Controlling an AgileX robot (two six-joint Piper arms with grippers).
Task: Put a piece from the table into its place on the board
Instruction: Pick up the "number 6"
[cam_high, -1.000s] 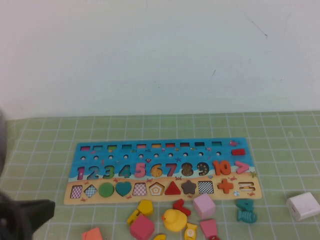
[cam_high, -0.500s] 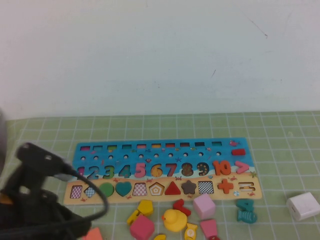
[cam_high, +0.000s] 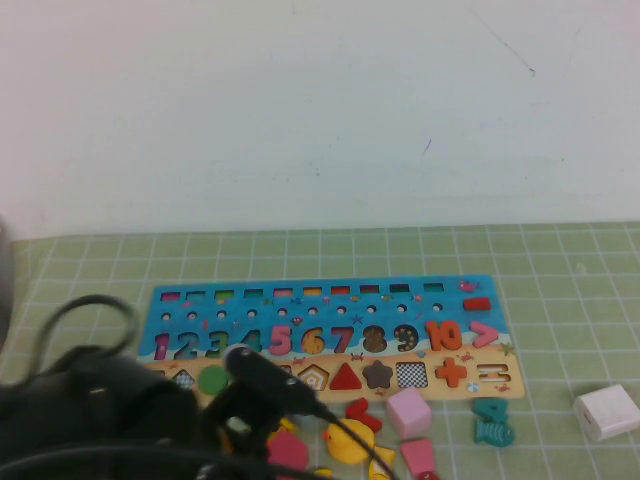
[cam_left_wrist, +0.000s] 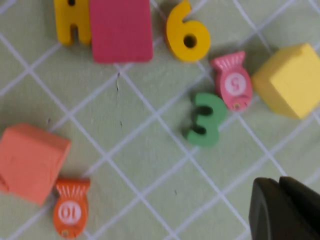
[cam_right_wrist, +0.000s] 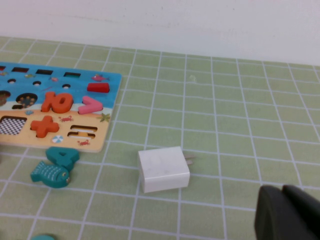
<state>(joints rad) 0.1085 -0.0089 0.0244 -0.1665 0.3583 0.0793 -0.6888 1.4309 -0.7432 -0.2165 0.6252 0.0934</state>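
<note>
The yellow numeral 6 (cam_left_wrist: 187, 35) lies flat on the green mat in the left wrist view, next to a red block (cam_left_wrist: 121, 30). My left gripper (cam_left_wrist: 287, 210) is shut and empty, a fair way from the 6, beyond a green 3 (cam_left_wrist: 205, 120). In the high view my left arm (cam_high: 250, 395) covers some of the pieces in front of the board (cam_high: 330, 300); the 6 is hidden there. My right gripper (cam_right_wrist: 290, 212) is shut and empty, over the mat to the right of the board (cam_right_wrist: 107, 112), near a white charger (cam_right_wrist: 164, 169).
Loose pieces lie round the 6: a yellow block (cam_left_wrist: 292, 80), a pink fish marked 5 (cam_left_wrist: 231, 82), an orange block (cam_left_wrist: 30, 162), an orange fish marked 10 (cam_left_wrist: 70, 212). A yellow duck (cam_high: 350, 440), pink blocks (cam_high: 408, 412) and a teal 4 (cam_high: 492, 420) lie before the board.
My left arm has swung in from the bottom left corner to the right, over the loose pieces, and now hides the board's lower left part. The right side is unchanged.
</note>
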